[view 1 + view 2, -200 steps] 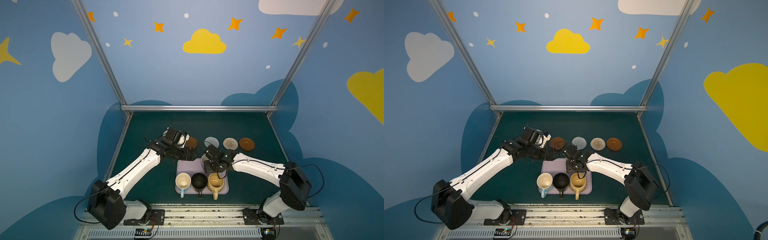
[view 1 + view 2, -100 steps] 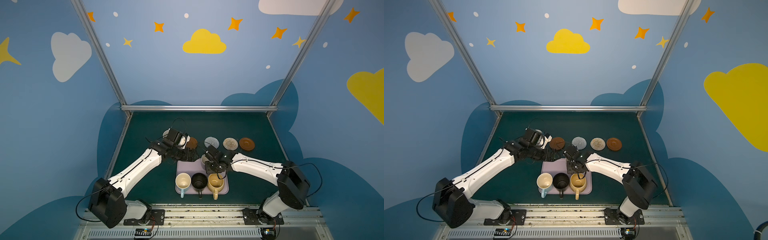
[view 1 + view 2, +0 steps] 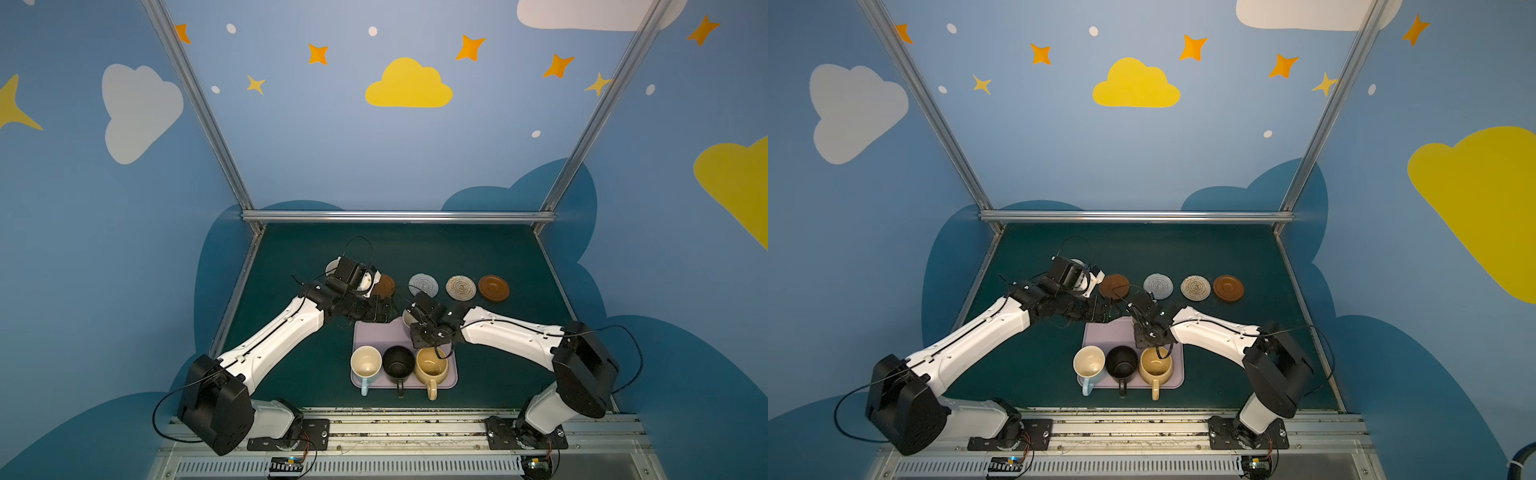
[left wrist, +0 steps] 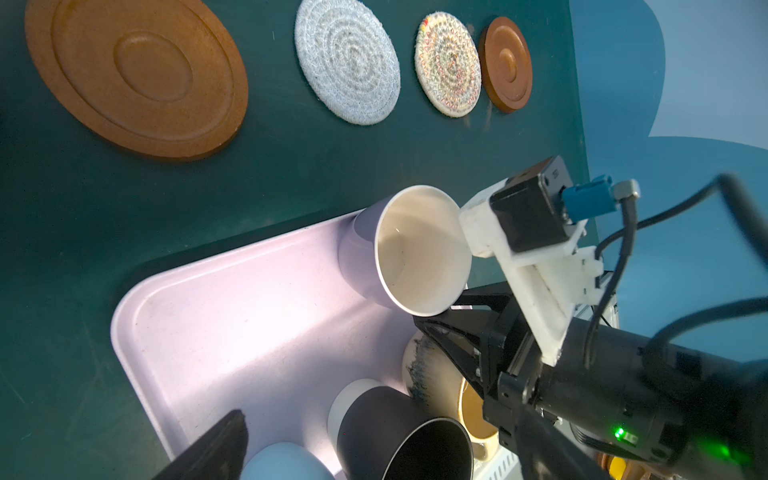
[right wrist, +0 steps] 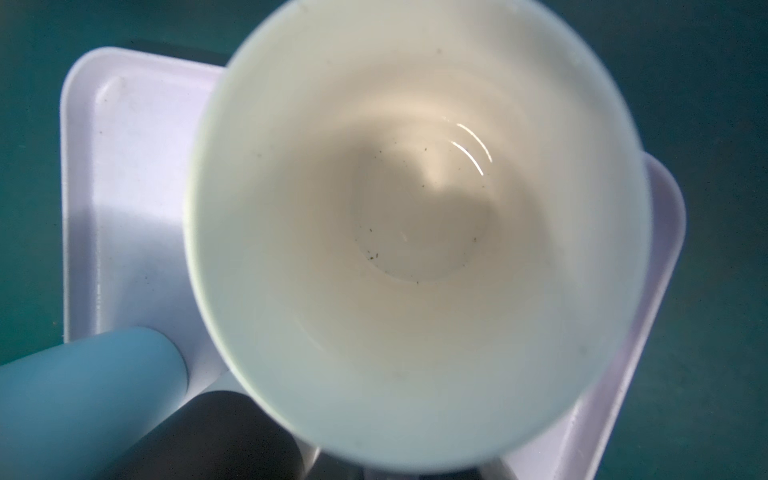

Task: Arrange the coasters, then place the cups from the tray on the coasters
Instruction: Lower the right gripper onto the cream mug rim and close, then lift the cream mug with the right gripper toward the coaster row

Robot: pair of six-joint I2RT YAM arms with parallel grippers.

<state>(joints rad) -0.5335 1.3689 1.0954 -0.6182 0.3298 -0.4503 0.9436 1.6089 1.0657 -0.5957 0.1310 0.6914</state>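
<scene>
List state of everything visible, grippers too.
Right gripper: shut on lavender ceramic mug
Left gripper: open
Light blue mug: upright on pale lilac rectangular tray
Black mug: upright on tray
Mustard-tan mug: upright on tray
Left brown wooden disc coaster: bare
Grey-white woven coaster: bare
Beige woven coaster: bare
Right brown wooden coaster: bare

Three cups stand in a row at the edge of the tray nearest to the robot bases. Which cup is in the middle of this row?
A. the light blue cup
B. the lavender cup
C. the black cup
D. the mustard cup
C: in both top views the black cup stands between the light blue cup and the mustard cup on the tray; the lavender cup is farther back.
</scene>
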